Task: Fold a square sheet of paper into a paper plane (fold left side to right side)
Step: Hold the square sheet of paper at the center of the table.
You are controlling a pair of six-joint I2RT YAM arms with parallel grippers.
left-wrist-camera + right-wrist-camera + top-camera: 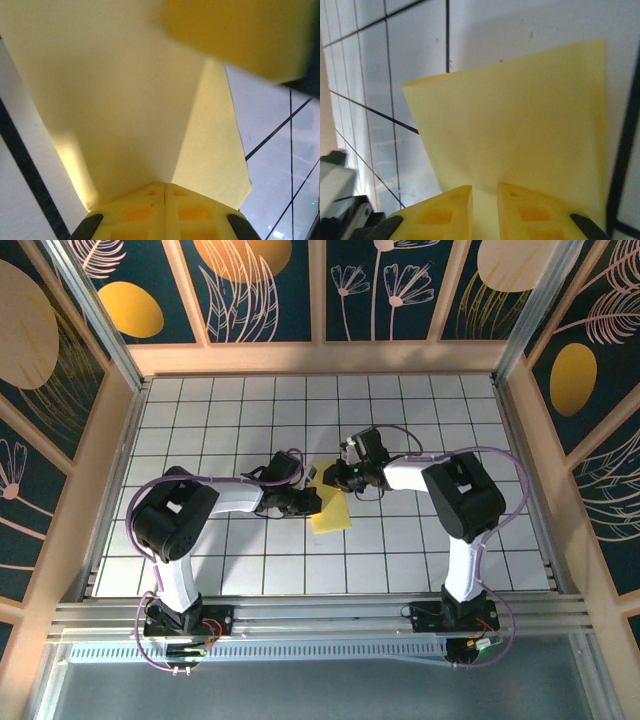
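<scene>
Pinching square sheet of paper (125, 100), left hand (164, 189) clamped tight; right hand (485, 192) narrowly parted around edge. Risk: unheld flap springs, skewing crease.

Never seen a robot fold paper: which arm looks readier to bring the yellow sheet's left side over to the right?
Probably the left. The left gripper is shut on the square sheet of paper, while the right gripper shows a gap between its jaws, so likely no firm hold.

Lab cell, gridded table (400, 560), painted panels (260, 290)
</scene>
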